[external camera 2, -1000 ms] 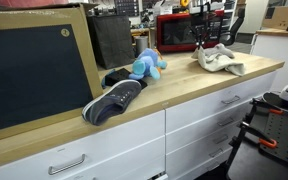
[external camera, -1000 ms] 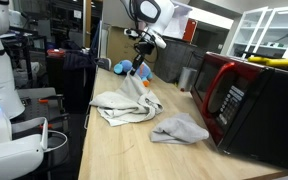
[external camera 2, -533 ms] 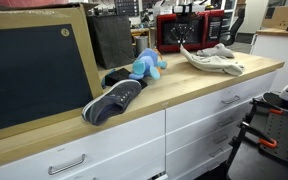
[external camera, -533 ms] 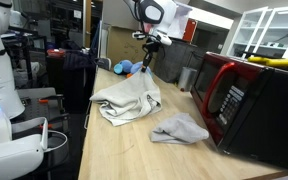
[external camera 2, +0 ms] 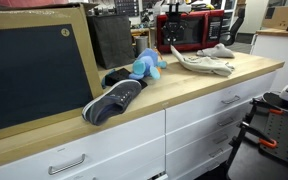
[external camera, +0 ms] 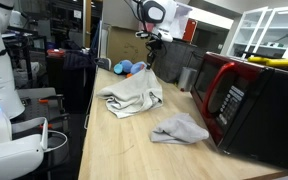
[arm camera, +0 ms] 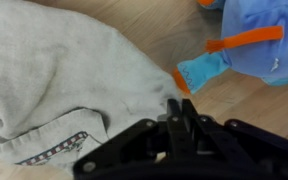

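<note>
The wooden countertop (external camera: 124, 150) runs under me, and the red microwave (external camera: 249, 100) stands on it at 3 o'clock of my load in an exterior view. That load is a grey garment (external camera: 134, 97), also seen in the wrist view (arm camera: 64, 80) and the exterior view from the drawer side (external camera 2: 204, 62). Most of it lies spread on the wood, with one corner drawn up to me. A smaller grey cloth (external camera: 181, 128) lies crumpled at 5 o'clock of the garment, apart from it and close to the microwave's front. A dark sneaker (external camera 2: 112, 100) sits near the counter edge, at 7 o'clock of the blue plush toy (external camera 2: 147, 65). In the wrist view the plush toy (arm camera: 249, 40), with its orange trim, is at 1 o'clock of my fingertips, near but not touching. My gripper (arm camera: 181, 112) has its jaws just opening, letting go of the garment's edge, and the fabric fans away from them toward 10 o'clock. In both exterior views I (external camera: 151, 52) hang above the counter's far end (external camera 2: 173, 42). A second ago the garment hung from me in a tall peak. Since then I have travelled toward the plush toy, and the fabric now lies stretched out longer and flatter behind me.
</note>
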`<state>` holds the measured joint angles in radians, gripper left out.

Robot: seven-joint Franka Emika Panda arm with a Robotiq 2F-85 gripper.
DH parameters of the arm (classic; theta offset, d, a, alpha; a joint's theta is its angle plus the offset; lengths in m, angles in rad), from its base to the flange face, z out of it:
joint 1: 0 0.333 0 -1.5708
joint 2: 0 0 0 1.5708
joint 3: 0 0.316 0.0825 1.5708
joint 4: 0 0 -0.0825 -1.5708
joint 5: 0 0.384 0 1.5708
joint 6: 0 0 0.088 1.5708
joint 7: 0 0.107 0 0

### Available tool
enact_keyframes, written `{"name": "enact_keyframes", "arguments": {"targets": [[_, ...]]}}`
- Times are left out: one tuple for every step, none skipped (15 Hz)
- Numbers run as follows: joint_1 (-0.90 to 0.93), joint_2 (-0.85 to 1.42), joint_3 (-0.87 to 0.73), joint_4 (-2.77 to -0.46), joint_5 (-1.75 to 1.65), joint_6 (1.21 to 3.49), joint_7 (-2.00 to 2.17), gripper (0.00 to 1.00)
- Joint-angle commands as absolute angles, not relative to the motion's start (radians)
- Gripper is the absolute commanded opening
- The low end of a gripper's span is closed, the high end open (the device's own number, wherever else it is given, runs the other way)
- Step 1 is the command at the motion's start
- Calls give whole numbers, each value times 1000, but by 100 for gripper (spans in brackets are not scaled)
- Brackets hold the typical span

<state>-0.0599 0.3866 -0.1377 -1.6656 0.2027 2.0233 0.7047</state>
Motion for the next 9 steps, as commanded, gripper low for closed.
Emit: {"name": "enact_keyframes", "arguments": {"targets": [[-86,425,-144,-1574,226,1945,756,43],[-100,424,-148,-1568,226,1938,738,49],[-119,420,-154,-1563,221,1925,704,58],[-140,412,-164,-1559,207,1896,666,64],[-159,408,-175,-1558,194,1860,634,71],[-180,398,-188,-1567,181,1827,586,80],[-200,385,-202,-1582,166,1789,532,86],[-215,381,-217,-1593,145,1765,488,95],[-230,374,-233,-1606,121,1736,441,99]]}}
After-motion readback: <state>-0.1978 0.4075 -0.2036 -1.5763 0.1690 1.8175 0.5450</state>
